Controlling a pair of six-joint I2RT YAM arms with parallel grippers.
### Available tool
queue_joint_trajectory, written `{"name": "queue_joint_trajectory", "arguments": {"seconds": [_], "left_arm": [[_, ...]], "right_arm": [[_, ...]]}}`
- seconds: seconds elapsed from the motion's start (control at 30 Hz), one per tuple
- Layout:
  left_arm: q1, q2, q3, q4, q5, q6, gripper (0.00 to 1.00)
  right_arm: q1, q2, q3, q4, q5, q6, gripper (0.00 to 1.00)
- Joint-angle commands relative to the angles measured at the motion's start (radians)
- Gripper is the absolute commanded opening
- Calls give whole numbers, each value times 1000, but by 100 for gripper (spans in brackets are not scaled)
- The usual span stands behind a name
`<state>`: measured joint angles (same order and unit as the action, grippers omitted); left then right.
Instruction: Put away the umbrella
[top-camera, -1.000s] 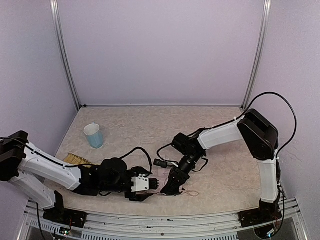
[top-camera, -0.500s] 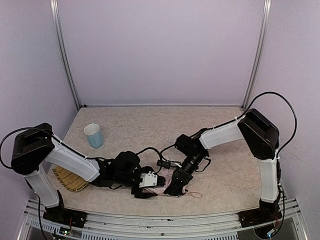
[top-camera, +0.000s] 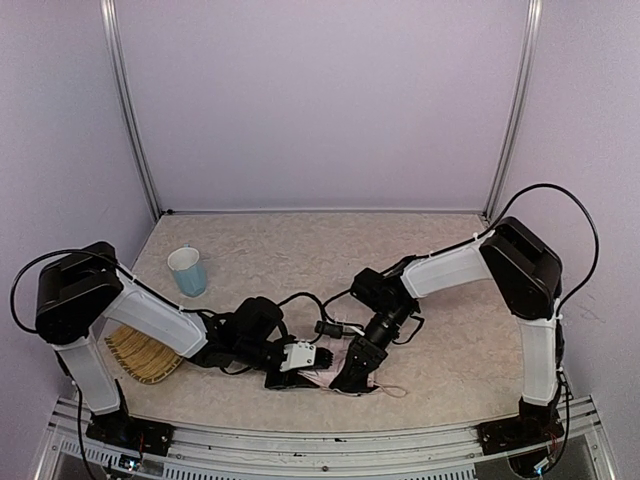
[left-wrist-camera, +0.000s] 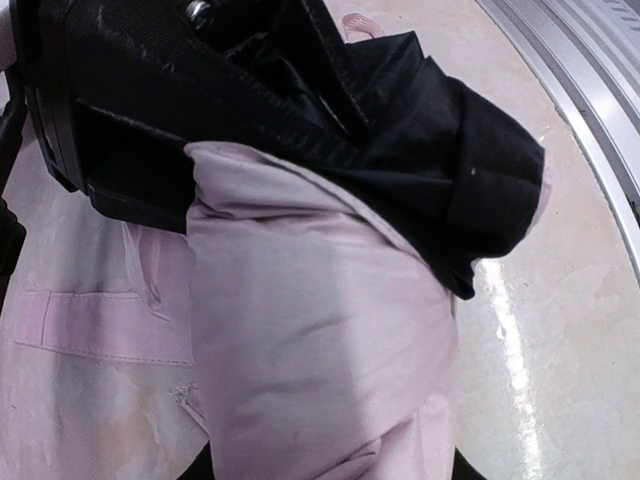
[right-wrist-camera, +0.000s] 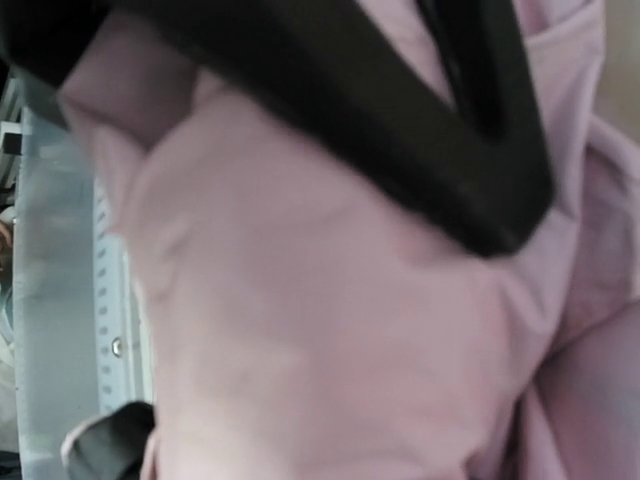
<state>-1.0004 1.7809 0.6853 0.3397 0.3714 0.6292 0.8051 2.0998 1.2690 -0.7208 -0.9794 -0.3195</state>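
The umbrella (top-camera: 330, 369) lies folded near the table's front edge, a crumpled bundle of pale pink fabric (left-wrist-camera: 320, 330) with black underside (left-wrist-camera: 440, 170) showing at its far end. My left gripper (top-camera: 311, 358) reaches in from the left and is shut on the pink bundle, which fills the gap between its jaws and hides the fingers. My right gripper (top-camera: 352, 378) presses in from the right, partly open against the umbrella's fabric (right-wrist-camera: 330, 330), which fills that wrist view. A thin pink strap (top-camera: 389, 389) trails right of it.
A pale blue cup (top-camera: 187, 271) stands at the back left. A straw basket (top-camera: 140, 355) lies by the left arm's base. The metal front rail (top-camera: 330, 440) runs just below the umbrella. Walls close in the table's left, back and right.
My left arm swung in toward the umbrella, uncovering the straw basket, and its jaws closed on the pink fabric. The right gripper stayed on the umbrella.
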Motion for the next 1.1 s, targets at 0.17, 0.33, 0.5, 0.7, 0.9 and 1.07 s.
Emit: {"name": "queue_joint_trajectory", "arguments": {"seconds": [0.17,0.33,0.5,0.7,0.9,1.07], "left_arm": [[13,88,54,-162,-46,-99,24],[26,84,60,-201,-38,-108,16],[43,95,66,-221,-5,-123,6],[52,111,88,-248,16,-148,3],[63,156,148,-331,83,-155,2],[80,241,273,-505,201,-166,2]], "right_arm": [[-26,-56,-74,96,187,137,63],[-39,-130,-123,185,209,182,71],[-49,-197,-159,242,226,185,79],[-61,-315,-233,291,261,170,82],[-53,-522,-318,367,433,174,83],[99,-765,-460,560,582,41,84]]}}
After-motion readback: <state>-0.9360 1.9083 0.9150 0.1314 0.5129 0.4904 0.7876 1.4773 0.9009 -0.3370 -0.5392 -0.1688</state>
